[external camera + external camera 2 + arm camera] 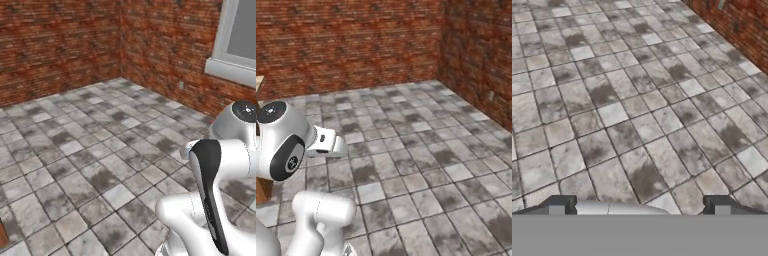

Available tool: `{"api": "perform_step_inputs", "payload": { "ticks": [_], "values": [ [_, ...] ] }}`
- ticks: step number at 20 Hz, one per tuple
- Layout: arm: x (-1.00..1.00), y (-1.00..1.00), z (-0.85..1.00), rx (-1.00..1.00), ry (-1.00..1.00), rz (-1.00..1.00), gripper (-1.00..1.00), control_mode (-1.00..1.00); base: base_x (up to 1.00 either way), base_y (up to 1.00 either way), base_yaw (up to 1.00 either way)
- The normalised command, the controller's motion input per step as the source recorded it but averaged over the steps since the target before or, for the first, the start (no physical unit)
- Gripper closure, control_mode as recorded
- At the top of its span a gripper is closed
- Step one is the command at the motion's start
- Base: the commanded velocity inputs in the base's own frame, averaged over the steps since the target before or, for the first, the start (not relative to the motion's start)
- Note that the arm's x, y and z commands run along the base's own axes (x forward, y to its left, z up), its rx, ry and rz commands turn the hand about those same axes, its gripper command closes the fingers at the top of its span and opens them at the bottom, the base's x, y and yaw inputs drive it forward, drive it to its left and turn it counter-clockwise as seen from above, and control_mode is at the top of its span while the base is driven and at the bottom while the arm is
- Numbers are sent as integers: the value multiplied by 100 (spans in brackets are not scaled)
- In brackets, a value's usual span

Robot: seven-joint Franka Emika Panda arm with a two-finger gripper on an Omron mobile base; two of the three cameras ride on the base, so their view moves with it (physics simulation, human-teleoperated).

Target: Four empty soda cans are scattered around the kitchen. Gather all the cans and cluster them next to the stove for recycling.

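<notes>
No soda cans or stove can be made out in these views, so their whereabouts can't be told from here. What does show of the kitchen is a bare corner: grey stone tile floor point(90, 145) w/ mottled dark patches, running back to red brick walls point(60, 45) that meet in a corner at the far end. In the hand view the gripper point(639, 207) points out over the floor, its two dark fingertips point(559, 205) standing far apart at the bottom edge – jaws wide open, nothing between them, nothing held. That view looks along the tiles at a slant, w/ a strip of brick wall at upper right. In the left base view the white arm point(220, 185) rises at lower right, folded, w/ a dark strip down one link and a round dark-capped joint above it; behind it, high on the right-hand wall, sits a pale window frame point(235, 45) w/ a projecting sill. A small pale plate – looks like an outlet, too small to be sure – sits low on that same wall point(181, 85). At the lower left edge of that view a sliver of something brown shows point(3, 234); can't tell what. In the right base view the arm fills the lower left, and a brown wooden edge point(260, 85) peeks in behind it at the left border.
</notes>
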Motion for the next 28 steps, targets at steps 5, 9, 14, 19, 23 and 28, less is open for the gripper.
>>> {"api": "perform_step_inputs", "payload": {
  "ticks": [5, 9, 14, 19, 23, 28],
  "values": [
    [0, 0, 0, 0, 0, 0, -100, 100, 1, 0, 50],
    [0, 0, 0, 0, 0, 0, -100, 100, 0, 0, 50],
    [0, 0, 0, 0, 0, 0, -100, 100, 0, 0, 50],
    [0, 0, 0, 0, 0, 0, -100, 100, 0, 0, 50],
    [0, 0, 0, 0, 0, 0, -100, 100, 38, -11, 43],
    [0, 0, 0, 0, 0, 0, -100, 100, 60, -28, 31]
  ]
}}
